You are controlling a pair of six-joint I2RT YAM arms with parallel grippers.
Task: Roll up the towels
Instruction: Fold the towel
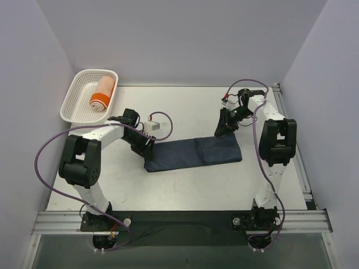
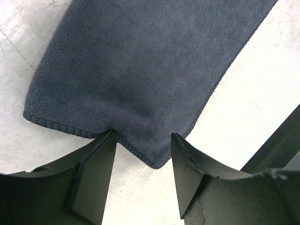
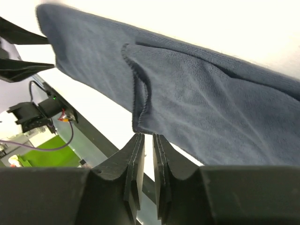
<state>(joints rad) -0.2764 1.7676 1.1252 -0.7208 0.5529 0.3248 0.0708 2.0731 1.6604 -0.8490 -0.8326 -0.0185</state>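
Observation:
The navy towel (image 1: 193, 153) lies flat as a long strip across the middle of the table, its right part folded over into a second layer. My left gripper (image 1: 147, 148) is at its left end. In the left wrist view it (image 2: 143, 136) is open, with the towel's (image 2: 136, 70) corner between the fingertips, not pinched. My right gripper (image 1: 220, 132) is at the far edge of the folded part. In the right wrist view it (image 3: 148, 136) is almost shut and empty, just off the folded layer's corner (image 3: 206, 103). The orange towel (image 1: 102, 93) lies rolled in the basket.
The white lattice basket (image 1: 70, 103) stands at the back left corner. A small white box (image 1: 155, 124) with a cable sits just behind the left gripper. Metal rails run along the front edge (image 1: 179, 221) and the right edge (image 1: 291, 126). Walls close in on three sides.

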